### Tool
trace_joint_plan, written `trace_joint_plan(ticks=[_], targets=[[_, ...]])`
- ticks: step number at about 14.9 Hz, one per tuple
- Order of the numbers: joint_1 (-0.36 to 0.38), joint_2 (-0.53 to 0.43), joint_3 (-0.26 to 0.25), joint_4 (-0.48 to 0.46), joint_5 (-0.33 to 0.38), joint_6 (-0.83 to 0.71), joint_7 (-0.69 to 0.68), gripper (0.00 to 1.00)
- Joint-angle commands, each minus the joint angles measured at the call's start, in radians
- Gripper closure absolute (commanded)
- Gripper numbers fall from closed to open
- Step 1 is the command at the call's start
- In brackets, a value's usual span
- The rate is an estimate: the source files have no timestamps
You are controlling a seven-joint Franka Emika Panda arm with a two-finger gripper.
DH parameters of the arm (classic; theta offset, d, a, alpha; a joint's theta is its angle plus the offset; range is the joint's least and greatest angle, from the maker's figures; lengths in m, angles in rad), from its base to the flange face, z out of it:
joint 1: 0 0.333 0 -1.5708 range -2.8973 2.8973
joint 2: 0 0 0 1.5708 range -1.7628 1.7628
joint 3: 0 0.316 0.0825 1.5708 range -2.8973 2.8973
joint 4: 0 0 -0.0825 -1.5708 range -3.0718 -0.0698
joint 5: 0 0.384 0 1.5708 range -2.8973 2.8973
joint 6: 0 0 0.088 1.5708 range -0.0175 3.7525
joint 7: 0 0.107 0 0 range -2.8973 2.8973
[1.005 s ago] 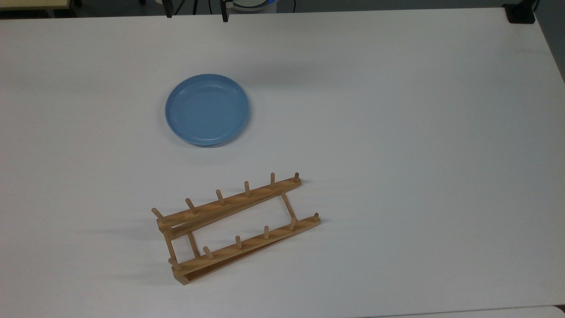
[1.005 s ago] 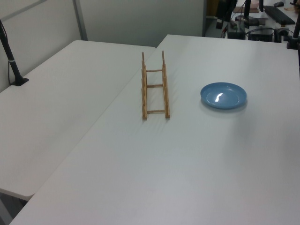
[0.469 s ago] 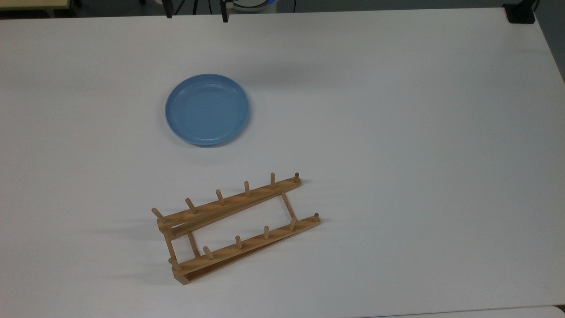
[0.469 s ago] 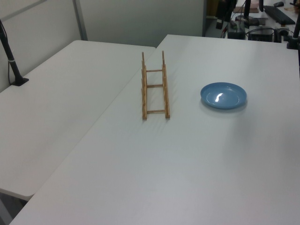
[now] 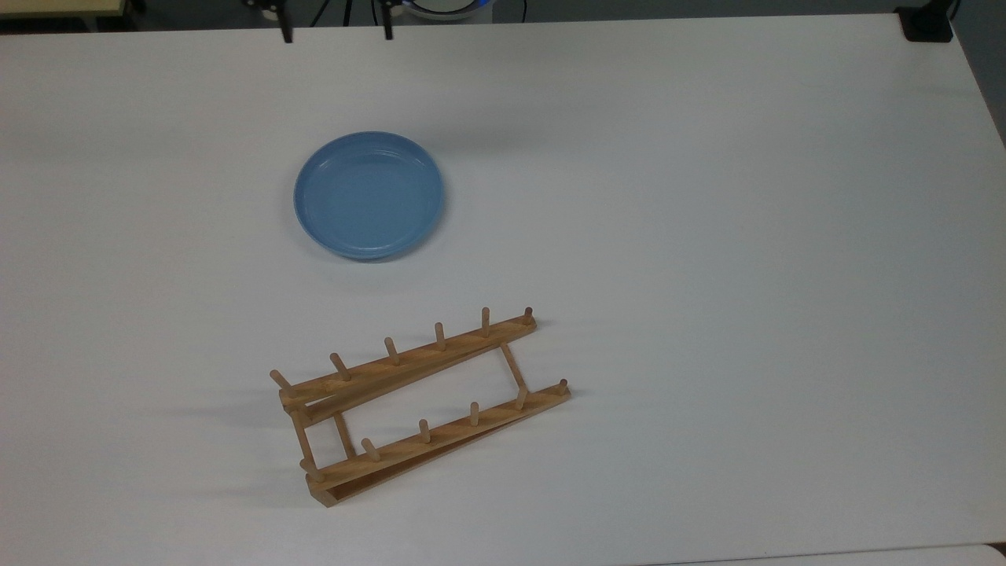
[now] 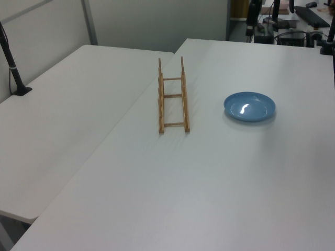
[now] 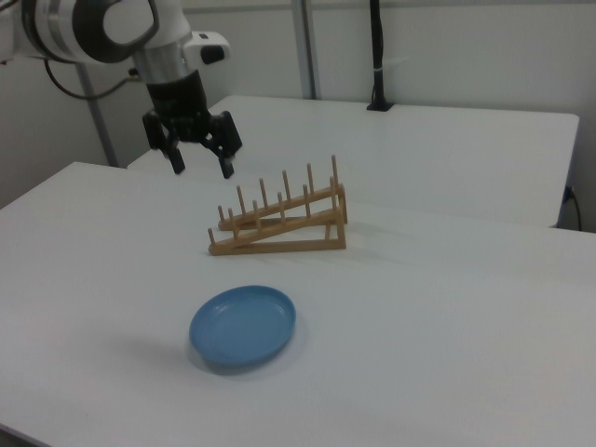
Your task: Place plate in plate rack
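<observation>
The light-blue plate [image 5: 368, 196] lies flat on the white table [image 5: 707, 236], above the rack in the top view; it also shows as the plate [image 6: 249, 106] and the plate [image 7: 243, 325]. The wooden plate rack [image 5: 409, 358] stands empty, its pegs upright, seen also as the rack [image 6: 172, 95] and the rack [image 7: 279, 223]. My gripper [image 7: 201, 169] hangs open in the air, above and to the right view's left of the rack, holding nothing. In the top view the two fingertips of the gripper [image 5: 337, 33] reach in at the upper edge, beyond the plate.
A second white table [image 6: 63, 104] adjoins this one on the rack's side. A black post [image 6: 13, 68] stands clamped on it, seen also as the post [image 7: 377, 56]. A black clamp [image 5: 927, 23] sits at the top view's upper right corner.
In the top view the gripper's fingertips have shifted a little to the left. The plate and the rack have not moved.
</observation>
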Motion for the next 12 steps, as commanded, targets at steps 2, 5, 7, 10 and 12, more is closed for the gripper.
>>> trace_joint_plan(ticks=[2, 5, 7, 10, 12], targets=[[-0.024, -0.004, -0.018, -0.050, -0.089, -0.042, -0.137, 0.00], [-0.045, 0.045, -0.022, -0.056, -0.138, -0.031, -0.156, 0.00], [-0.076, 0.094, -0.022, -0.059, -0.143, 0.019, -0.196, 0.00], [-0.094, 0.137, -0.024, -0.093, -0.133, 0.076, -0.189, 0.06], [-0.097, 0.137, -0.024, -0.186, -0.132, 0.215, -0.152, 0.00]])
